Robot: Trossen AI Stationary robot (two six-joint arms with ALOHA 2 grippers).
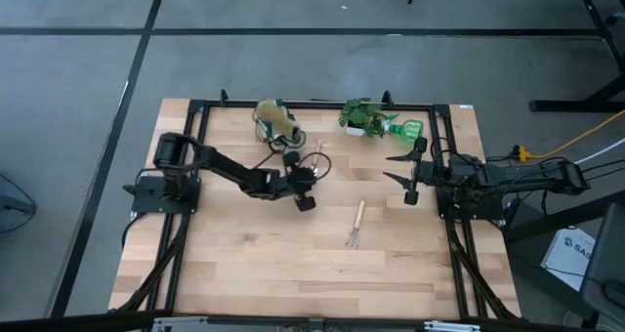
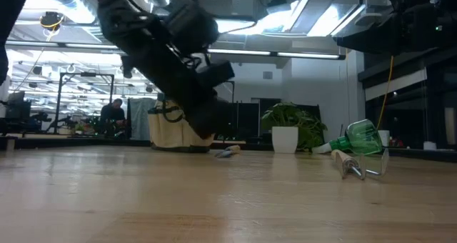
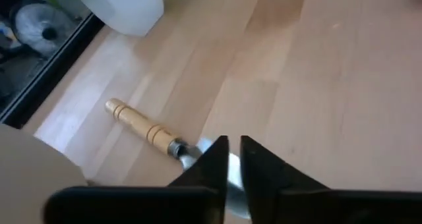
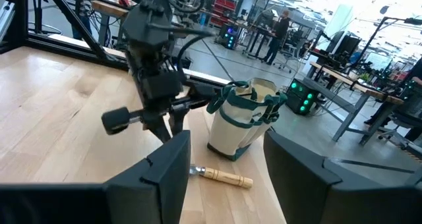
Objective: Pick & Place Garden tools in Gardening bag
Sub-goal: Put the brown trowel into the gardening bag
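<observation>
the left gripper has its jaws pinched on the trowel blade; the trowel lies on the table just beside the gardening bag. the right gripper waits at the table's right edge, jaws spread, holding nothing.

**Workshop hall around the rig**

Grey floor, smooth, crossed by dark seam lines. Light wood tabletop, plank grain, bounded by a black metal frame. A yellow cable trails over the floor on one side; a cardboard box sits nearby. Low view: long ceiling strip lights, exposed ducting overhead, dark partitions. Far benches and metal racks, a person standing among them. Right wrist view: more workbenches, green-lit equipment, another person farther off.
</observation>
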